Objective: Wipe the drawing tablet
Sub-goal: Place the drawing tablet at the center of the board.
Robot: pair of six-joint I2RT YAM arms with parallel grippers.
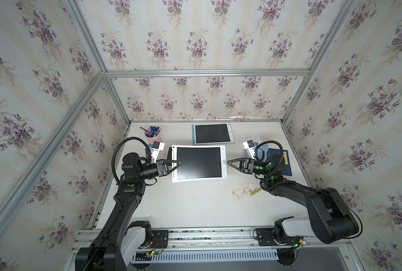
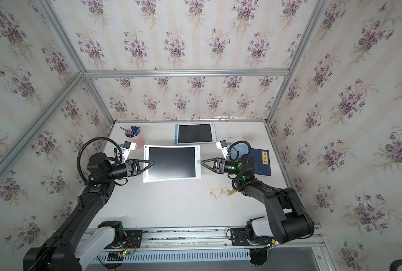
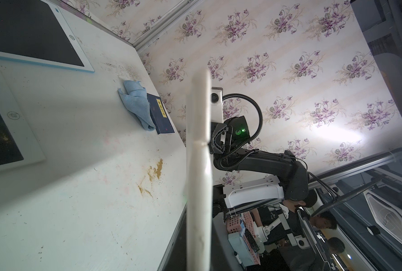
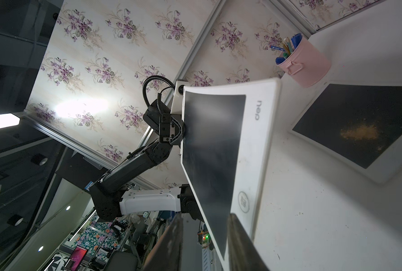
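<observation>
Now my left claw [image 1: 180, 162] clamps the white drawing tablet [image 1: 199, 163], raised mid-table, by its 9 o'clock edge, my right claw [image 1: 228, 162] gapes at its 3 o'clock edge; wiping unstarted, I reckon next needs the blue cloth [image 3: 136, 105] farther toward 3 o'clock.

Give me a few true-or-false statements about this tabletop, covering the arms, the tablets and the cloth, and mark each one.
1. The left gripper is shut on the white-framed drawing tablet, holding it above the table. True.
2. The right gripper holds the light blue cloth. False: its jaws stand apart and empty by the tablet's edge, and the cloth lies beside the dark blue book.
3. The pink metal cup of pens lies tipped over. False: it stands upright.
4. The blue-edged tablet lies flat at the far side of the table. True.
</observation>
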